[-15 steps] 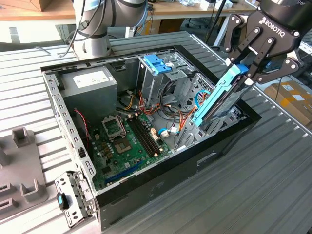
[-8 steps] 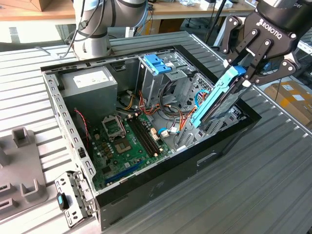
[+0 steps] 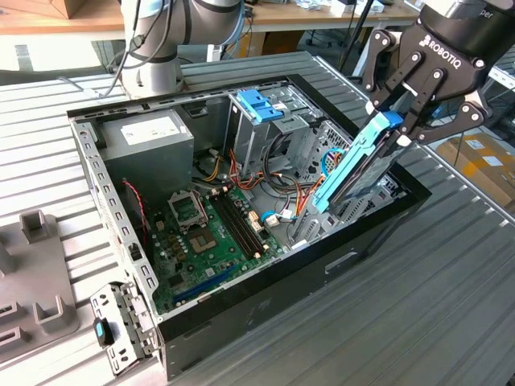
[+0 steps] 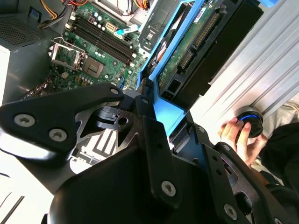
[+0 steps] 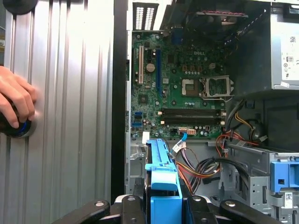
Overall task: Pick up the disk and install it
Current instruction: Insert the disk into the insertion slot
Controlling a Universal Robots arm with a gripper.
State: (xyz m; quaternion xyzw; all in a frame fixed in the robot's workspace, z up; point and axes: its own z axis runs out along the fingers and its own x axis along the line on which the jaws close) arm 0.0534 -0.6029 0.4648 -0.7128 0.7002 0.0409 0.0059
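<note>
The disk (image 3: 358, 165) is held by the gripper (image 3: 400, 122) at the exterior view's right side of the open computer case (image 3: 265, 301), which is laid flat on the ribbed metal worktop (image 3: 426, 305). The fingers are closed on the disk's upper end, at the blue plastic of its side rails. The disk is carried steeply tilted, with its upper end raised above the case rim and its lower end dipped inside the case, near the cables (image 3: 282, 205) beside the motherboard (image 3: 209, 233). Whether the lower end touches anything there cannot be told. The blue handle (image 3: 259, 104) on the drive cage is seen farther back, and the grey power supply box (image 3: 149, 137) lies toward the exterior view's left. In the first wrist view a person's hand (image 5: 16, 100) is laid on a round black knob (image 5: 18, 128) with a blue ring, on the worktop outside the case.
</note>
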